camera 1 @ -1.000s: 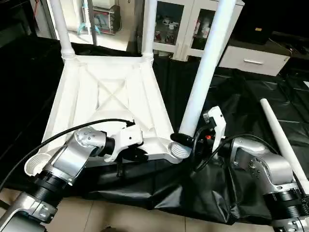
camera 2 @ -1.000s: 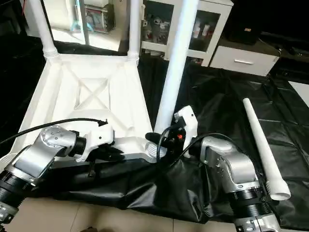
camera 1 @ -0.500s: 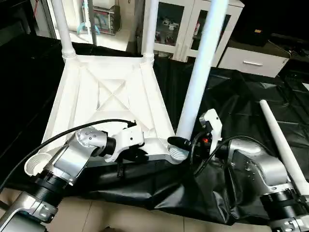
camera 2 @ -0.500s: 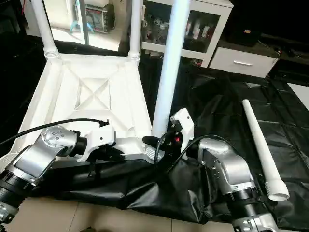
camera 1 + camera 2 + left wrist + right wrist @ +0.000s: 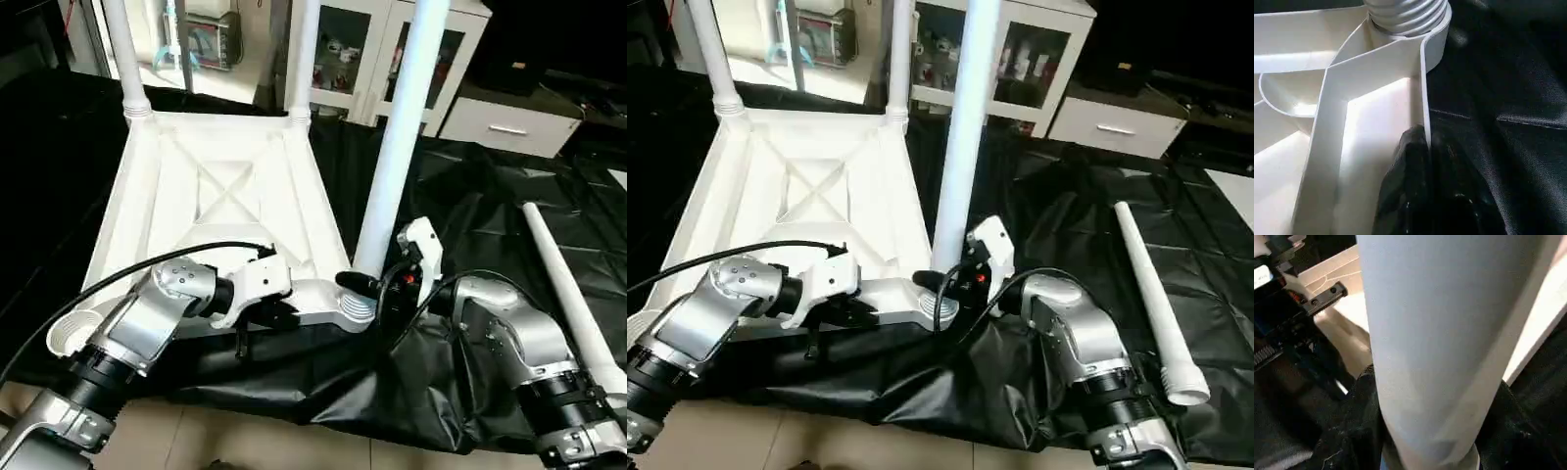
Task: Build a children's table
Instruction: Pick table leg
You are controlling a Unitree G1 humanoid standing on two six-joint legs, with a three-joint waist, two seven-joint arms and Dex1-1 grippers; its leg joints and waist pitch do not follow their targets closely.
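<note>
Table top (image 5: pixel 211 196) lies upside down on black plastic sheeting (image 5: pixel 470 215) on the floor, X-ribbed underside up.

Sockets, as I read them in the head views:
- Far corners, about 11 and 12 o'clock: each holds an upright leg, far-left leg (image 5: pixel 122 54) and far-right leg (image 5: pixel 302 54).
- Near-right corner socket (image 5: pixel 355 307), about 6 o'clock: the third leg (image 5: pixel 397 147) stands in or on it, close to upright; I cannot tell how far it is seated.
- Near-left corner socket (image 5: pixel 73 333), about 8 o'clock: open, nothing in it.
- Fourth leg (image 5: pixel 1151 294) lies loose on the sheeting at about 3 o'clock, well apart from the top.

Right claw (image 5: pixel 377 289): fingers half spread around the base of the third leg, holding it.

Left claw (image 5: pixel 1422 161): nearly closed, pinching the top's near rim wall.

The left wrist view adds the ribbed collar (image 5: pixel 1405 14) sitting in the corner socket. The right wrist view has the leg's shaft between the dark fingers (image 5: pixel 1352 431).
</note>
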